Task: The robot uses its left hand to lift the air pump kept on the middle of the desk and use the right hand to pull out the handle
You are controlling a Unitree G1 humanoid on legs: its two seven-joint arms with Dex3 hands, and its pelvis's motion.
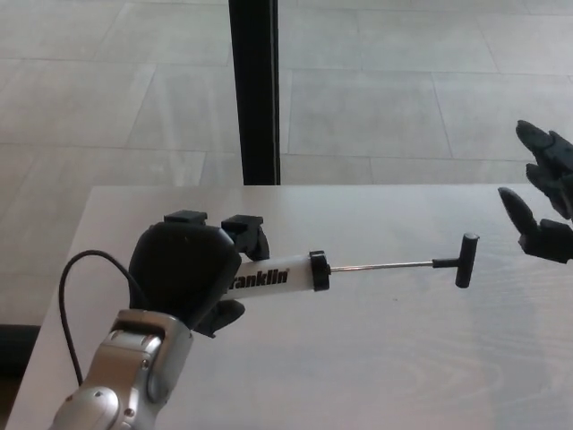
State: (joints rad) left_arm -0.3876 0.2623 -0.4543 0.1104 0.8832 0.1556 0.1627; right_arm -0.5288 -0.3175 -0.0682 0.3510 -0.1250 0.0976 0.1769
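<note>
While the left hand (188, 269) grips the air pump (273, 276), the right hand (544, 215) hangs spread, clear of the extended handle (466, 260).

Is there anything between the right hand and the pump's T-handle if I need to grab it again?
Nothing visible. The right hand, open, sits right of the T-handle with only bare desk between. The left hand grips the air pump.

Silver forearm (125, 376), black cable (72, 296), black left hand (183, 269)

One air pump (273, 277), two hands (183, 269) (544, 206)
</note>
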